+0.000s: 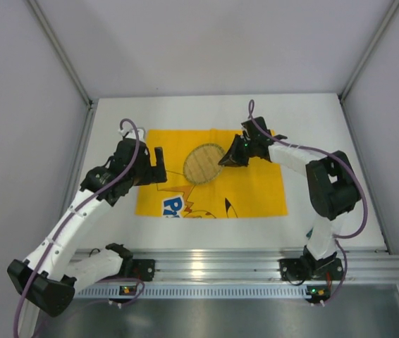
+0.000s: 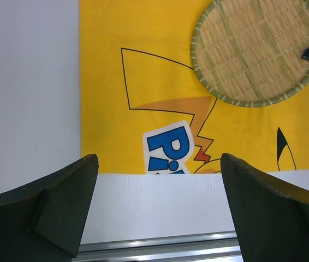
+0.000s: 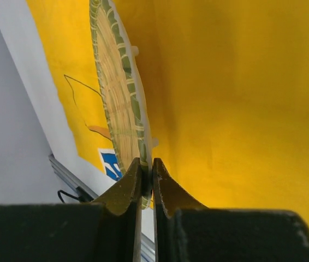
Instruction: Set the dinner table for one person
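A round woven bamboo plate (image 1: 205, 163) with a green rim is over the upper middle of the yellow cartoon-printed placemat (image 1: 256, 190), which lies on the white dinner table (image 1: 326, 134). My right gripper (image 1: 226, 159) is shut on the plate's right rim; in the right wrist view the plate (image 3: 119, 103) is seen edge-on between the fingers, lifted off the placemat (image 3: 236, 98). My left gripper (image 1: 156, 165) is open and empty at the placemat's left edge. The left wrist view shows the plate (image 2: 255, 49), the placemat (image 2: 138, 82) and bare table (image 2: 29, 93).
An aluminium rail (image 1: 221, 264) runs along the table's near edge. Grey walls (image 1: 16, 141) close in the left, right and back sides. The right arm's elbow (image 1: 333, 184) stands over the table's right part.
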You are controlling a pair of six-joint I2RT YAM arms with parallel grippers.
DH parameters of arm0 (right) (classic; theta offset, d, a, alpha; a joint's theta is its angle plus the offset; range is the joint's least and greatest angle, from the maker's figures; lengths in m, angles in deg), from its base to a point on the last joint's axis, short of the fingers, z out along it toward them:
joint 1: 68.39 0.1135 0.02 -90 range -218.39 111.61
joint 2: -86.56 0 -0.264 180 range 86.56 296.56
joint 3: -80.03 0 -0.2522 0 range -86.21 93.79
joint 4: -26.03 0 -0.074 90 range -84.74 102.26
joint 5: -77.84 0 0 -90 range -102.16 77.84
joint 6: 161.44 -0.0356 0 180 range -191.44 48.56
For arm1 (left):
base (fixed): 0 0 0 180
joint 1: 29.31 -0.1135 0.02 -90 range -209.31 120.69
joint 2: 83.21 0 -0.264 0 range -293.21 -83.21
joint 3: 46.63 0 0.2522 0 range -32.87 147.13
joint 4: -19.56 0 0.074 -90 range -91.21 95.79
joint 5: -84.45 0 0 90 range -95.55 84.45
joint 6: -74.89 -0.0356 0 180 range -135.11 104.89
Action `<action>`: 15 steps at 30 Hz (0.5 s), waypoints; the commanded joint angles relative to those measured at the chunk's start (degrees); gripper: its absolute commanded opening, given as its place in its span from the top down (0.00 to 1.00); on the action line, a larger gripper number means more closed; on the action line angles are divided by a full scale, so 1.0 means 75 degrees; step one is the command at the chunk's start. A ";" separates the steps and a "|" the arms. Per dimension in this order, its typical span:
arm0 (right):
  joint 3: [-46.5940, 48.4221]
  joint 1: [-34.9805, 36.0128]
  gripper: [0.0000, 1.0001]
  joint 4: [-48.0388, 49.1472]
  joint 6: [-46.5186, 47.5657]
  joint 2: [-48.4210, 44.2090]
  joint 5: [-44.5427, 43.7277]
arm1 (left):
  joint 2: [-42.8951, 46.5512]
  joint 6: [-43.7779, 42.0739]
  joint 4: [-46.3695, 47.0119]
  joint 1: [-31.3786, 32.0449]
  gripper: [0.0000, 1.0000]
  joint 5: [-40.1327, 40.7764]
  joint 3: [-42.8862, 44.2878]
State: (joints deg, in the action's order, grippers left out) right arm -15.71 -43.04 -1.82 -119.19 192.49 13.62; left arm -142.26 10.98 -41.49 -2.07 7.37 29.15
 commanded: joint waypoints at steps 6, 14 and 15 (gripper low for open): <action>-0.0540 -0.0027 1.00 0.0309 0.0471 -0.0155 -0.0449 | 0.0677 0.0178 -0.0457 -0.0070 0.01 0.0327 -0.0336; -0.0378 -0.0156 0.56 -0.0746 0.1127 -0.0154 -0.0871 | 0.0713 0.0155 -0.0527 -0.0094 0.01 0.0374 -0.0301; -0.0295 -0.0156 0.53 -0.0956 0.1198 -0.0225 -0.0906 | 0.0701 0.0166 -0.0481 -0.0094 0.01 0.0351 -0.0300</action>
State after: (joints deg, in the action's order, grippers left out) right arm -20.16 -43.68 -4.95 -113.57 192.51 8.75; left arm -137.60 11.98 -45.10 -2.44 9.19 26.90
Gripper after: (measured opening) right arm 0.441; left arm 0.990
